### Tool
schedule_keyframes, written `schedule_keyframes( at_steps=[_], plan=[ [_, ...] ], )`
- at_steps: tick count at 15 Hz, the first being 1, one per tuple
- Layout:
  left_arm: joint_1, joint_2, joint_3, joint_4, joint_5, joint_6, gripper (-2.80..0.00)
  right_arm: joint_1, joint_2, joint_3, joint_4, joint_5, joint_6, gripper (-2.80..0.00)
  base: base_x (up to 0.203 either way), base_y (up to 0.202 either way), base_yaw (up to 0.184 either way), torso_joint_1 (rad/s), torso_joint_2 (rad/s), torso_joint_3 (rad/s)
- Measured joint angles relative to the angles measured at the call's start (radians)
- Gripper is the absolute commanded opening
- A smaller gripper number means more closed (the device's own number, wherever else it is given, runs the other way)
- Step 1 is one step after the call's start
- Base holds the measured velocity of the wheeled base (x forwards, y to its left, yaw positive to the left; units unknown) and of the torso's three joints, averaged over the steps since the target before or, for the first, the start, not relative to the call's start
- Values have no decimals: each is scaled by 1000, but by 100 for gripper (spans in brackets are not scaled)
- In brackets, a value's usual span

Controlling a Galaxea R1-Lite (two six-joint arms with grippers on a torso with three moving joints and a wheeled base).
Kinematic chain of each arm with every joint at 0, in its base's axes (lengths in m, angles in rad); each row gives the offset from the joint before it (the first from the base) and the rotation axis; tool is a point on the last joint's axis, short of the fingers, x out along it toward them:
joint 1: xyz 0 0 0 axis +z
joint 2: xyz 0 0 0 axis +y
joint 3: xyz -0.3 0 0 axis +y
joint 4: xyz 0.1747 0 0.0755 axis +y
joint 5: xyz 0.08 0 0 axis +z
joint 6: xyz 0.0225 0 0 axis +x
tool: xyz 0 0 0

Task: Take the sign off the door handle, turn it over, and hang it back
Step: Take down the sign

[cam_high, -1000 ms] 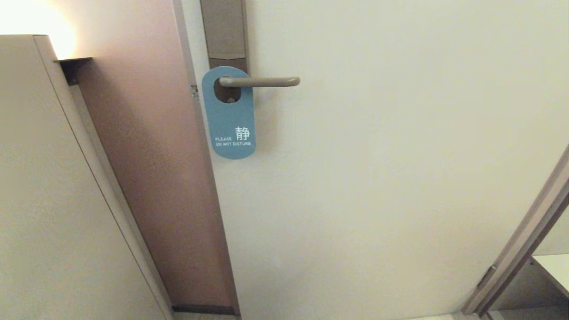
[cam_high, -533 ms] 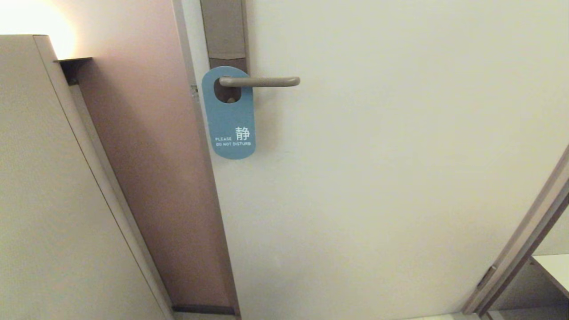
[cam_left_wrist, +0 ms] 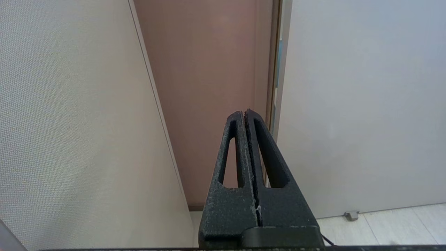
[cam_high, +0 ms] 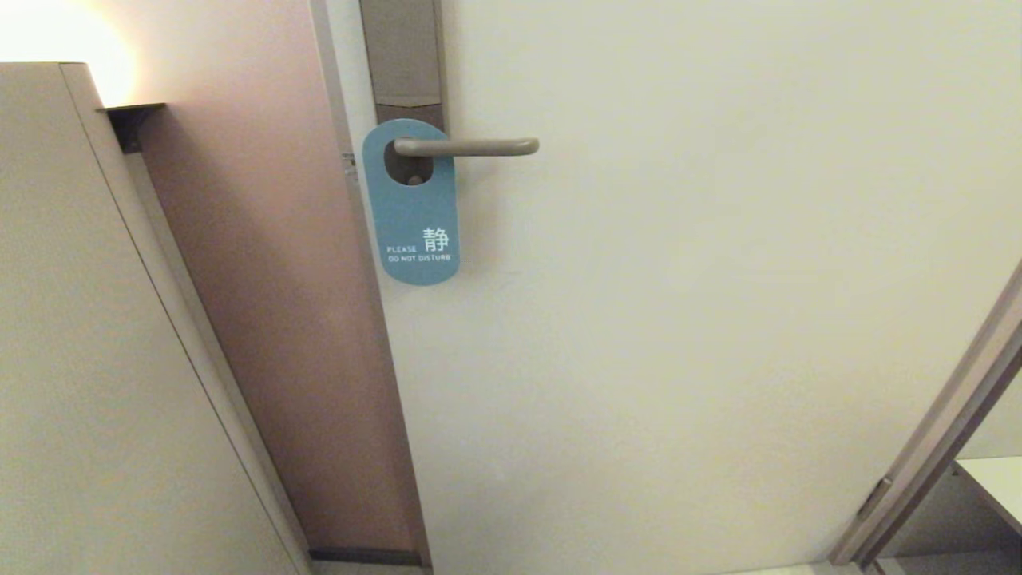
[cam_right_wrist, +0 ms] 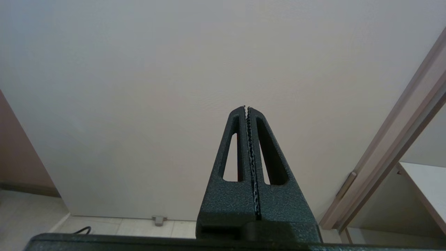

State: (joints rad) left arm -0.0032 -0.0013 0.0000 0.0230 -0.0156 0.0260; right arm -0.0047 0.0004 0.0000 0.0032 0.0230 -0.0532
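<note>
1. Door (cam_high: 679, 319): pale panel, fills most of the head view. Both grippers point at its lower part, near the floor; neither shows in the head view, so both sit well below the hardware.
2. Lock plate (cam_high: 403, 56): tall grey-brown strip near the door's latch-side edge, well above both tools.
3. Sign (cam_high: 411, 216): blue face out, "PLEASE DO NOT DISTURB", hanging straight by its hole on the door handle (cam_high: 479, 147), at the root end against the plate. Not yet lifted; task looks unstarted.
4. Handle: level lever, free end pointing toward the right arm's side.
5. Left gripper (cam_left_wrist: 244, 116): fingers pressed together, holding nothing, aimed at the door's edge and the brown wall beside it.
6. Right gripper (cam_right_wrist: 246, 109): toothed fingers pressed together, holding nothing, aimed at bare door.
7. Risks, my read:
- Card lies flat on the door, so fingers may skid off the face unless they take an edge.
- Pulling down instead of sliding along the lever jams the hole on the handle or bends the card.
- Thin card can slip or drop during the flip.
- Rehanging needs the hole lined up with the lever tip; a miss knocks the card away.
</note>
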Motion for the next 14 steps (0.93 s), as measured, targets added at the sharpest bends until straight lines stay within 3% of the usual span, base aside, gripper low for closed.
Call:
schedule_keyframes(
  at_steps=[14],
  plan=[
    [0, 0, 0, 0, 1, 4, -280, 0, 0, 0, 0, 0, 0, -280, 0, 0, 0, 0, 0, 0]
  ],
)
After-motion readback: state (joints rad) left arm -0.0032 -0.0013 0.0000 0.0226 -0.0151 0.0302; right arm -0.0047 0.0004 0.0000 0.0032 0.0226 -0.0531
